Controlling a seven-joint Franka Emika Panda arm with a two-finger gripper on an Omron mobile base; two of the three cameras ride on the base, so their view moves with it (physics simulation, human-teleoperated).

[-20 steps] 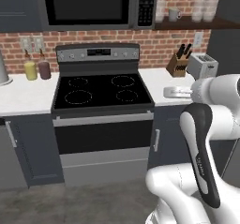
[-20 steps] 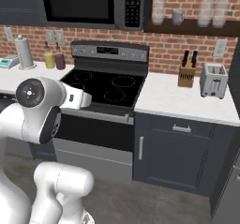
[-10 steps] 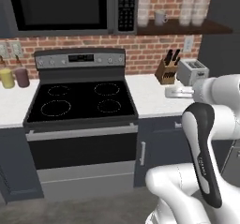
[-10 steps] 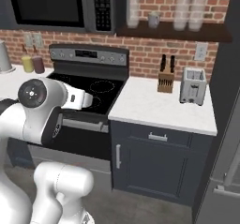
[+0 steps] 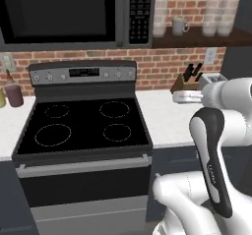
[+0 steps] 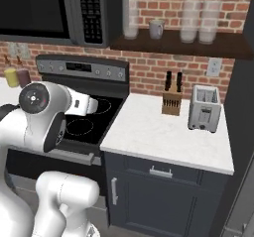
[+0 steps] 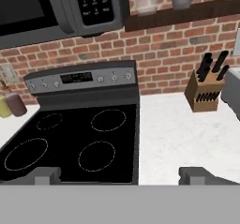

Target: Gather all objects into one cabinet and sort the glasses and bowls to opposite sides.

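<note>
A: Up on the wooden shelf [image 6: 173, 41] against the brick stands a pale mug [image 6: 156, 29], between tall clear glasses [image 6: 130, 18].

B: And the pincer [image 7: 119, 175]?

A: Released, jaws wide apart, nothing between them. It hangs in front of the stove [image 5: 81, 126], facing the back wall.

B: What lies on the white surface [image 6: 163, 134]?

A: Knife block [image 6: 171, 101] and toaster [image 6: 204, 108], side by side near the wall. Left of the stove sit two small jars [image 7: 11, 104].

A black stove [image 5: 83, 126] sits under a microwave [image 5: 69, 13]. On the white bench [image 6: 163, 132], a knife block [image 6: 171, 99] stands left of a toaster [image 6: 205, 108].
</note>
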